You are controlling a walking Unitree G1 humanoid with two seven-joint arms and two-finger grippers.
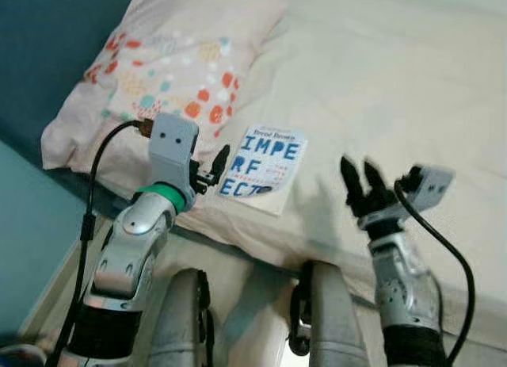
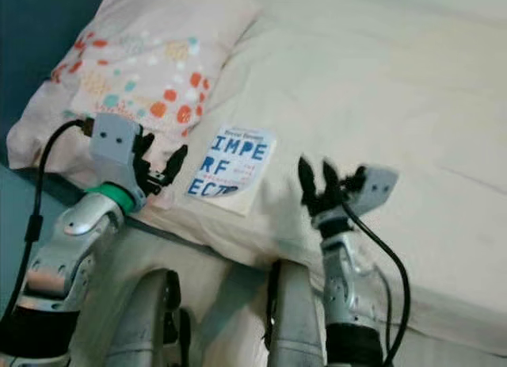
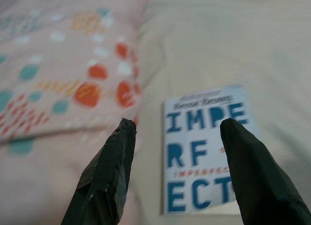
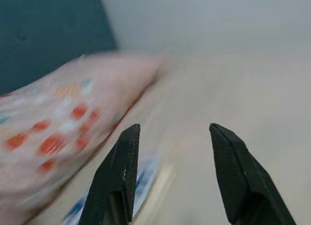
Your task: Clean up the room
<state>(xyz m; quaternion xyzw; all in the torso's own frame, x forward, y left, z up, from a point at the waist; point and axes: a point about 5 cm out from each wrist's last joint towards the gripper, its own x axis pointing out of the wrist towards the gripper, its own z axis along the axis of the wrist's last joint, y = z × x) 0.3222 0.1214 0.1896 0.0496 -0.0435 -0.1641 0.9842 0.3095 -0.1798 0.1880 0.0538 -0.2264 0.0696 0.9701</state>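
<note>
Book [image 1: 263, 170] lies flat on the cream bed [image 1: 396, 89], near its edge, just beside the dotted pillow [image 1: 166, 74]. Left gripper [image 1: 215, 167] hovers just left of the book, fingers spread, holding nothing. Right gripper [image 1: 358, 175] hangs over the bed edge, also spread and empty.

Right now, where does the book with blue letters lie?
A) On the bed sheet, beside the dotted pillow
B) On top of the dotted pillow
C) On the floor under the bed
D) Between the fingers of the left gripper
A: the book lies flat on the cream bed sheet, next to the dotted pillow, and the open left gripper holds nothing.
</note>
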